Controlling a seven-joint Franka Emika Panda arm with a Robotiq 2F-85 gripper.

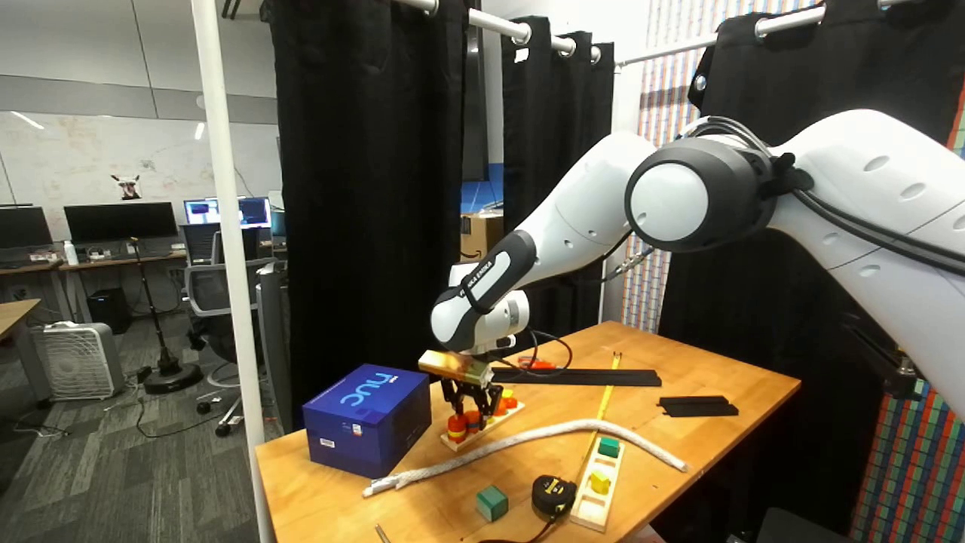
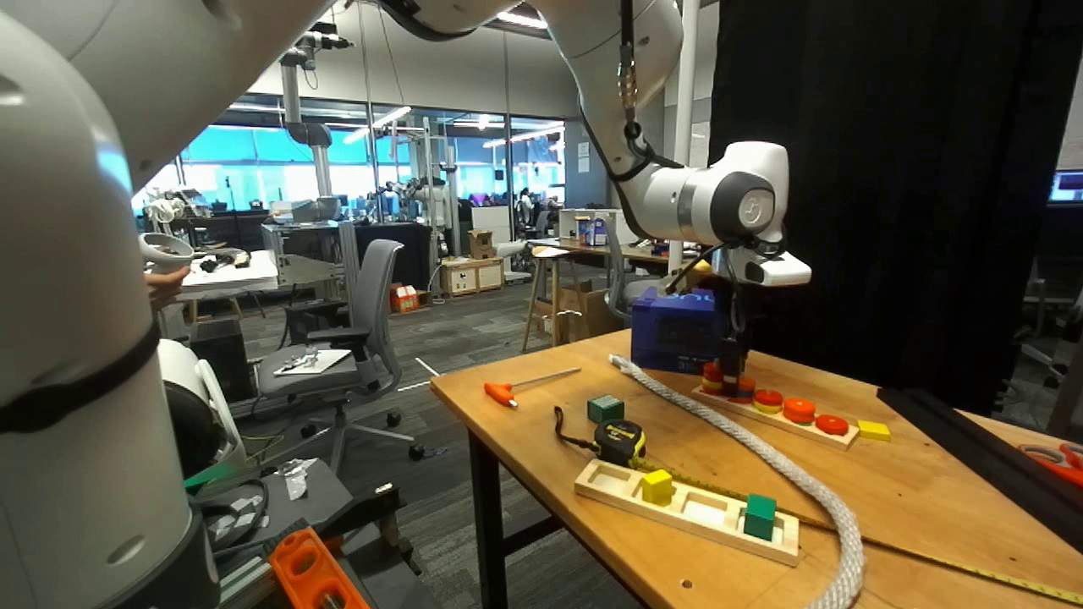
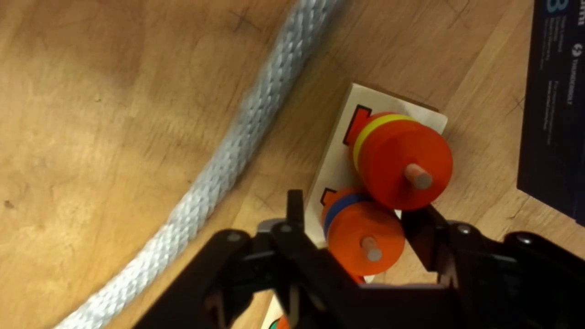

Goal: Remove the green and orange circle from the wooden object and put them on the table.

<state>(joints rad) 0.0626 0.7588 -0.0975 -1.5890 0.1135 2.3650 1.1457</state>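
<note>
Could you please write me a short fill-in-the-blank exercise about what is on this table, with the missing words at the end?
1. In the wrist view, the red stack at the end of the wooden base has a ____ band.
2. The open gripper straddles the orange stack, whose band is ____.
3. In both exterior views, the block standing directly on the table beside the tape measure is ____.
4. The wooden tray holds ____ blocks.

Missing words: yellow; blue; green; two.
</note>
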